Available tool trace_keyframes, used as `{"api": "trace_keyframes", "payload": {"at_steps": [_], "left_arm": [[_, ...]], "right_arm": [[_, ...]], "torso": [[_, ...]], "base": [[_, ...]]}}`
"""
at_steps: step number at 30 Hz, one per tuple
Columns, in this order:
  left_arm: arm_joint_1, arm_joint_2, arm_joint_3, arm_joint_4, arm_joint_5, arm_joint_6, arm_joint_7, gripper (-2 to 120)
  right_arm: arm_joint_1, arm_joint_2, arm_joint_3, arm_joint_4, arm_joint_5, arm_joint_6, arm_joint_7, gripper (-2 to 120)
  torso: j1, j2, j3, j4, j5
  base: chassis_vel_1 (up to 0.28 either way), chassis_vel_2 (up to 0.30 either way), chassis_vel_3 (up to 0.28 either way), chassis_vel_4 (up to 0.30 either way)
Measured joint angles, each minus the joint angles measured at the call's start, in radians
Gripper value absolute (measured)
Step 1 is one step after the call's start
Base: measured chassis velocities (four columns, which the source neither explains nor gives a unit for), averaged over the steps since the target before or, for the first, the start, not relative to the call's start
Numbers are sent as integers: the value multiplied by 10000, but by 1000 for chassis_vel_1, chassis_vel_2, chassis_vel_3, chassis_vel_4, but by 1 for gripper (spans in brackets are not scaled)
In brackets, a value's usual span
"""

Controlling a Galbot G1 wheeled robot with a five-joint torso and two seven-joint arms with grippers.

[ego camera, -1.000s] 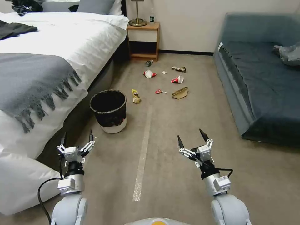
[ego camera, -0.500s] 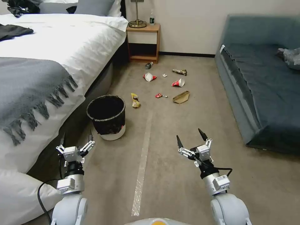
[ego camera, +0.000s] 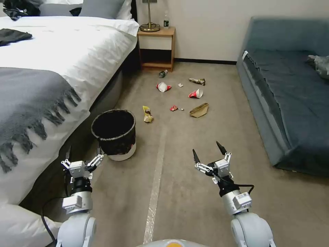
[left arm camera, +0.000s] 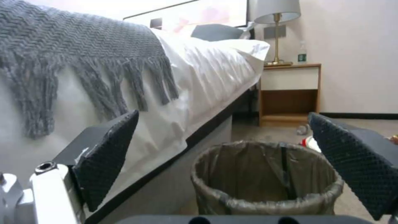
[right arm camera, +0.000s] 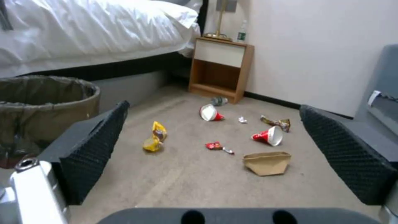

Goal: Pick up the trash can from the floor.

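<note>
Standing on the beige carpeted floor [ego camera: 192,144] beside the bed [ego camera: 68,48], the small round black-lined white trash can [ego camera: 114,133] sits just ahead of the left gripper [ego camera: 84,155], jaws released; the right gripper [ego camera: 207,154] hovers apart, jaws also released.

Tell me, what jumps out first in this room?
Two open grippers, left and right, hang low over the floor. The trash can stands by the bed, just ahead of the left gripper. Beyond it, litter lies scattered across the floor, before the nightstand.
</note>
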Motion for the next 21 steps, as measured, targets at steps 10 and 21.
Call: {"api": "trace_keyframes", "payload": {"at_steps": [10, 21], "left_arm": [[26, -1, -12, -10, -1, 1, -27, 100], [22, -6, -29, -36, -13, 9, -154, 100]], "right_arm": [[-24, 2, 0, 9, -4, 22, -21, 100], [26, 9, -16, 12, -4, 34, -64, 100]], "torso": [[0, 0, 0, 0, 0], [1, 0, 0, -1, 0]], "base": [[-69, 70, 62, -68], [-82, 66, 75, -72]]}}
